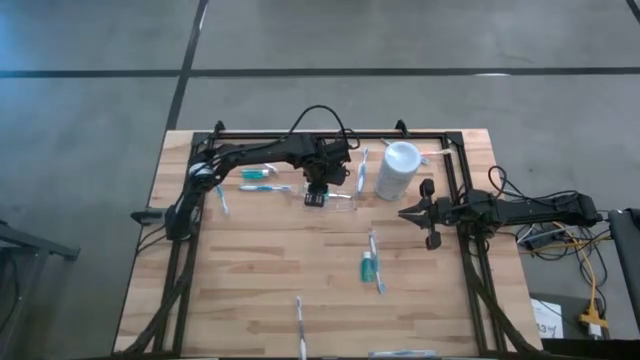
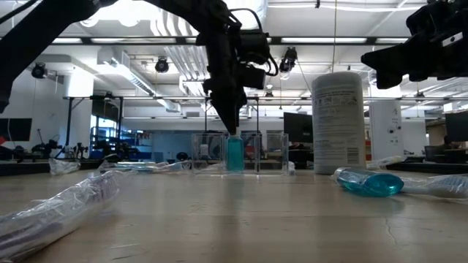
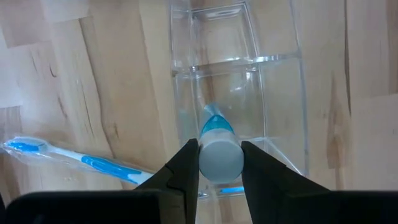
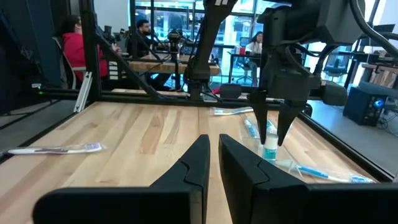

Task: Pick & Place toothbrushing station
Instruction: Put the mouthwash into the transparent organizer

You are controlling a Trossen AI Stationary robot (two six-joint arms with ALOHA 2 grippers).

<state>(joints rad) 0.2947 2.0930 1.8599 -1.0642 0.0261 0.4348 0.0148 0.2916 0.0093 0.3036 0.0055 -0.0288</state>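
Wooden table (image 1: 260, 280) in a bright open workshop

The high view looks straight down on the whole table (image 1: 250, 270) and both arms. The low view sits at tabletop height, facing level across the wood into the room, close to the boards. The left wrist view looks steeply down, very near the clear holder (image 3: 239, 93) and a tube (image 3: 219, 149) between its fingers. The right wrist view looks level across the table from farther off. All four share the holder and that tube.
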